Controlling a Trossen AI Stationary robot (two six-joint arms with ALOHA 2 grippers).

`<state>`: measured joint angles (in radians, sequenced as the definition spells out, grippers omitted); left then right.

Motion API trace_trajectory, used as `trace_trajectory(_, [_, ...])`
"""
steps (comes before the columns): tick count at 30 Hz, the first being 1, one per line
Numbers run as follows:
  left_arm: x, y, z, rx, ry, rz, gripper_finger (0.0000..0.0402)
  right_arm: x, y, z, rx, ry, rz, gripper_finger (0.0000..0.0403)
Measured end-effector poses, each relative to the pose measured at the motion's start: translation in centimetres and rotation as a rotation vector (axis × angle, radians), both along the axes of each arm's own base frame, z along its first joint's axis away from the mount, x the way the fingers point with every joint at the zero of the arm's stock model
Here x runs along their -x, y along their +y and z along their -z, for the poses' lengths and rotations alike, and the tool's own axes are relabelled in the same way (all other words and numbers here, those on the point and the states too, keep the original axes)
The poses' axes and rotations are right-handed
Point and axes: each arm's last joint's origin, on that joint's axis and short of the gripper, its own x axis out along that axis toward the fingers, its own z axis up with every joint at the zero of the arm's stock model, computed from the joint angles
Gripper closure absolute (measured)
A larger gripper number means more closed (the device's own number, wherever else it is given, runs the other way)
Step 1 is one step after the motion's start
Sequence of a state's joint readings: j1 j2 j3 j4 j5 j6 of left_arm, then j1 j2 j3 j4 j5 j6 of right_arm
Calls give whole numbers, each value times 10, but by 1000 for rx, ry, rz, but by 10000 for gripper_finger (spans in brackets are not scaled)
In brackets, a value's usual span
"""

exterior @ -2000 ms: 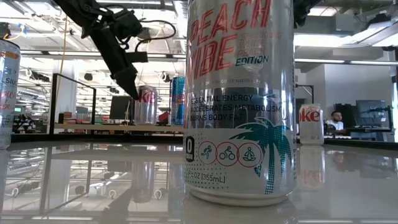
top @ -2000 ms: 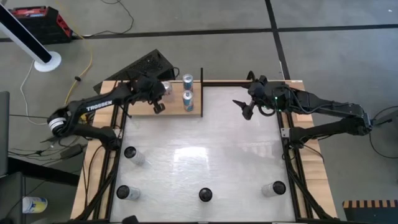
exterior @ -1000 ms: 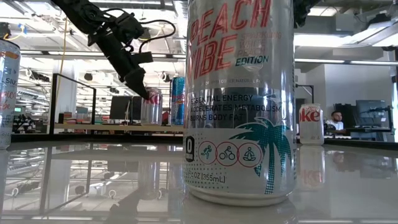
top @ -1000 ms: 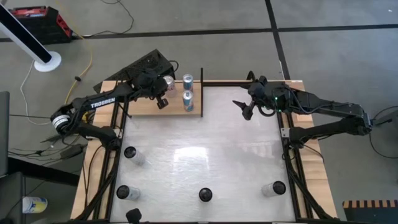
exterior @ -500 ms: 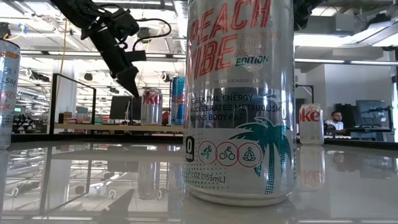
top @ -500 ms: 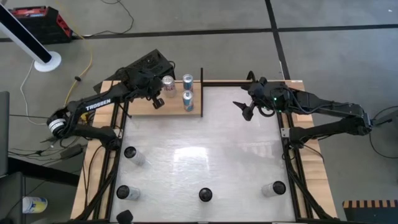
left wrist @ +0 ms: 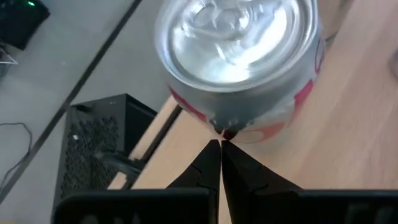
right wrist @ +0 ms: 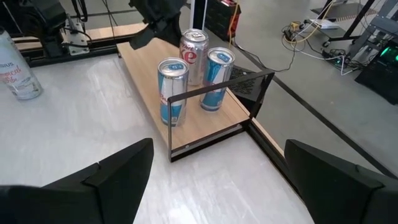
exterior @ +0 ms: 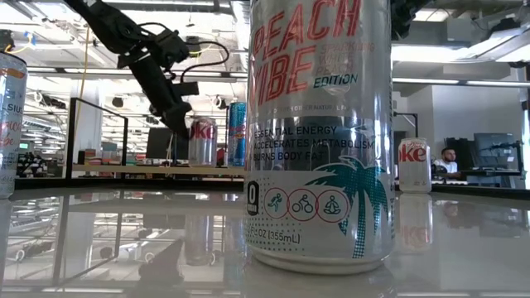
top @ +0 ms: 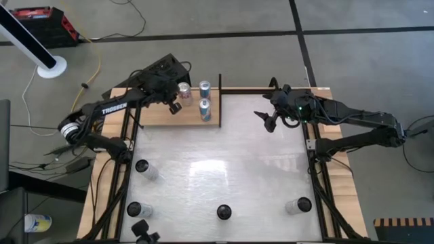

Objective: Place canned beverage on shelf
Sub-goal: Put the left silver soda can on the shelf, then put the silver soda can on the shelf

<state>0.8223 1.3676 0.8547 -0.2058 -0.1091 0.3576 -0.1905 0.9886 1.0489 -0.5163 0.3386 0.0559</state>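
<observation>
The light-wood shelf [top: 159, 117] lies at the table's far left, with a black upright frame [top: 220, 102] at its right end. A silver-and-red canned beverage [top: 183, 89] [left wrist: 239, 59] stands upright on its far part. Two blue-and-silver cans [top: 205, 87] [top: 204, 108] stand to its right. My left gripper [top: 173, 106] [left wrist: 219, 146] is shut, its tips at the low side wall of the red can, on the can's near left. My right gripper [top: 267, 120] [right wrist: 217, 186] hangs open above the table's far right, holding nothing. My left gripper's shut fingertips [left wrist: 214, 152] meet the red can's side wall low down [left wrist: 225, 127], slanting down from the near left. Whether they touch it or stop just short, I cannot tell. The can stands upright on the shelf.
Several cans stand along the table's near half [top: 142, 166] [top: 134, 209] [top: 224, 211] [top: 298, 205]. One of them, a tall "Peach Vibe" can [exterior: 319, 132], fills the low view. The middle of the white table [top: 224, 163] holds nothing.
My left gripper, still shut, drew back toward the table's left, away from the red can. It then came in again toward the far edge, up to the can's side. The can stays upright but has slid a little to the right.
</observation>
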Motion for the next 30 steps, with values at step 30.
trace_trajectory(30, [3, -19, -21, -29, -47, -14, 402, 21, -37, 12, -109, 82, 258, 17])
